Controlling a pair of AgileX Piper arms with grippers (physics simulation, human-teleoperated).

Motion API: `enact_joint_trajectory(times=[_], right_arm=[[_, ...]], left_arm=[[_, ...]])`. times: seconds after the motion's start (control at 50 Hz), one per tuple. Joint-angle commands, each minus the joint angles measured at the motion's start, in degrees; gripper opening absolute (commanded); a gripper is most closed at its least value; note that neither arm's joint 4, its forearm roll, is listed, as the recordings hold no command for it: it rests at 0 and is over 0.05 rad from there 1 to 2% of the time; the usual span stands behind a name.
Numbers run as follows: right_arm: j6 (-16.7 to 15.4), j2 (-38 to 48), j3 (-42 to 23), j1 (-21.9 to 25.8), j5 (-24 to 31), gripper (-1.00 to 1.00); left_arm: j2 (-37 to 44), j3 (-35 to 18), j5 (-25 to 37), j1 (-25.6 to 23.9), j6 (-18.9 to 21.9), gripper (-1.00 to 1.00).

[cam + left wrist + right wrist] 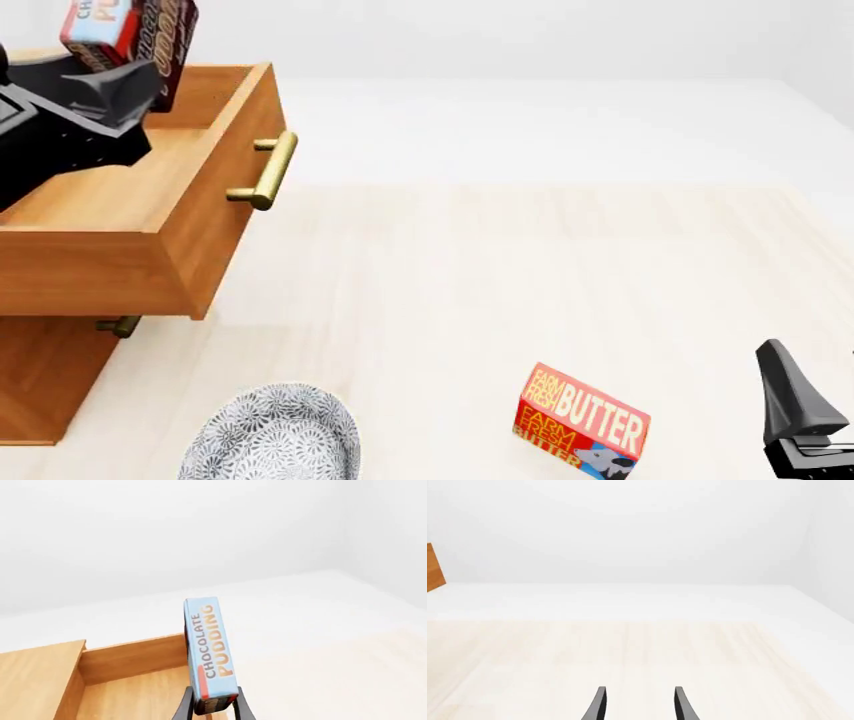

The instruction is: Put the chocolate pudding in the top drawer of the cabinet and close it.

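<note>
The chocolate pudding (209,650) is a thin light blue box with dark brown sides, and my left gripper (213,707) is shut on its lower end. In the front view the chocolate pudding (134,35) hangs above the inside of the top drawer (160,200), which is pulled out of the cabinet (47,375), with my left gripper (114,80) just below the box. The drawer's brass handle (267,170) faces right. My right gripper (637,705) is open and holds nothing, and one of its fingers (787,395) shows at the front right corner.
A red Farm Fresh Butter box (581,422) stands on the table near the front, right of centre. A grey patterned bowl (274,440) sits at the front left, close to the cabinet's base. The lower drawer's handle (118,326) peeks out under the open drawer.
</note>
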Motion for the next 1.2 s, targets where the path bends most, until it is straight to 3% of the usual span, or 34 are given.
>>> enact_joint_trajectory(times=[0.02, 0.36, 1.2], right_arm=[[0.0, 0.0, 0.0, 0.0, 0.01, 1.0], [-0.01, 0.0, 0.0, -0.01, 0.0, 1.0], [0.0, 0.0, 0.0, 0.0, 0.0, 1.0]], left_arm=[[0.63, 0.85, -0.58, 3.13, 0.43, -1.0], [2.4, 2.87, -0.67, 7.02, 0.51, -1.0], [9.28, -1.55, 4.23, 11.88, 2.8, -1.0]])
